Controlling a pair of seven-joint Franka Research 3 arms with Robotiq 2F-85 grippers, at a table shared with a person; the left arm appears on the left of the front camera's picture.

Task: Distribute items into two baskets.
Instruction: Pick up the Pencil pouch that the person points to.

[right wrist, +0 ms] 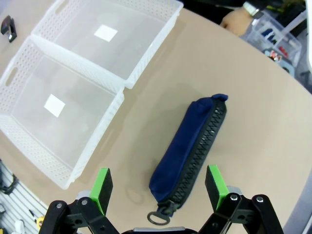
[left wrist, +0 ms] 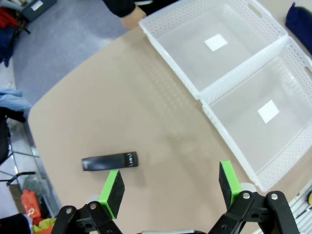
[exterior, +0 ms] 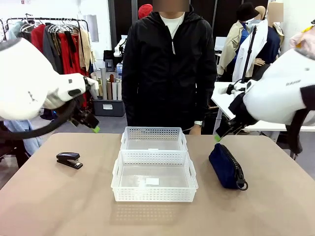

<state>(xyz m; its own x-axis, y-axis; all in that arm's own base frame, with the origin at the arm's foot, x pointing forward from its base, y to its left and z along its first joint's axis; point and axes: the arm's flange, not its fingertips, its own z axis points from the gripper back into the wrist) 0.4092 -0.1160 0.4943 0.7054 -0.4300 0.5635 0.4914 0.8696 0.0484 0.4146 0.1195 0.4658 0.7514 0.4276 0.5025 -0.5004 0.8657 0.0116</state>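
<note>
Jaws on both arms hung open, empty — floppy pouch could sag and catch a basket rim when lifted.

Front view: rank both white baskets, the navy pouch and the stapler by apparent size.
Near white perforated plastic basket, nearness may exaggerate it
Far white perforated plastic basket
Navy blue fabric zip pouch
Black desk stapler

I read the near basket and far basket as white, faintly glossy perforated plastic. The pouch is matt navy cloth, its zip black. The stapler looks smooth black; the tabletop, matt tan, smooth.
</note>
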